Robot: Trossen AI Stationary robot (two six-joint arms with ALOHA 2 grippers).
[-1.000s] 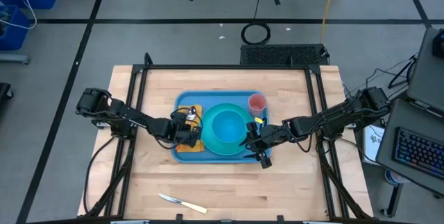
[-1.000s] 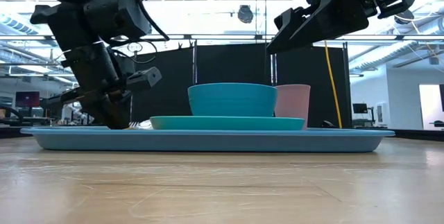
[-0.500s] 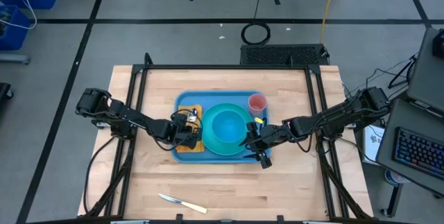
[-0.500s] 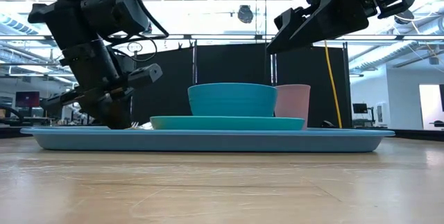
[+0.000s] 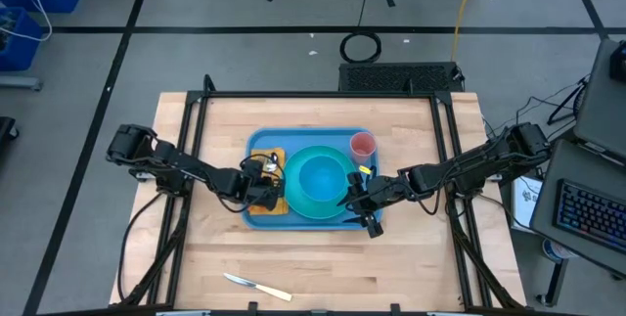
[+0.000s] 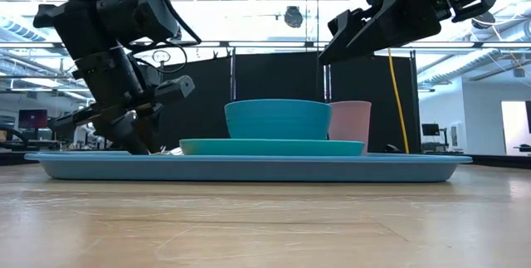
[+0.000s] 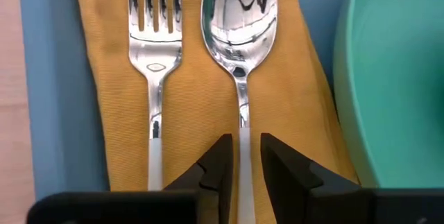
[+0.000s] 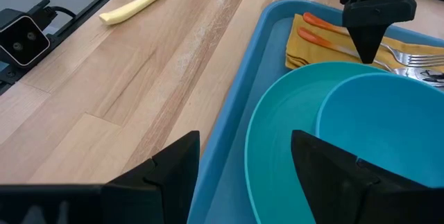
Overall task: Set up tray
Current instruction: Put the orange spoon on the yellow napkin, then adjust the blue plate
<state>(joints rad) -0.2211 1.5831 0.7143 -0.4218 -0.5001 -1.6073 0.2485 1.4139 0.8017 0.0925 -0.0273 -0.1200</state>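
Blue round-cornered tray (image 5: 256,146), raised rim

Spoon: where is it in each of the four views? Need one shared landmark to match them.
High view: the spoon is barely resolvable, on the napkin at the tray's left end, under the left gripper.
Low view: not visible, hidden behind the tray rim.
Left wrist view: centre, spoon beside the fork on the napkin, handle between the fingertips.
Right wrist view: far right edge, only a sliver behind the bowl.
Shared landmark: the bowl.

The tray (image 5: 256,144) — large, blue, rectangular, raised rim — lies flat at the table's middle.
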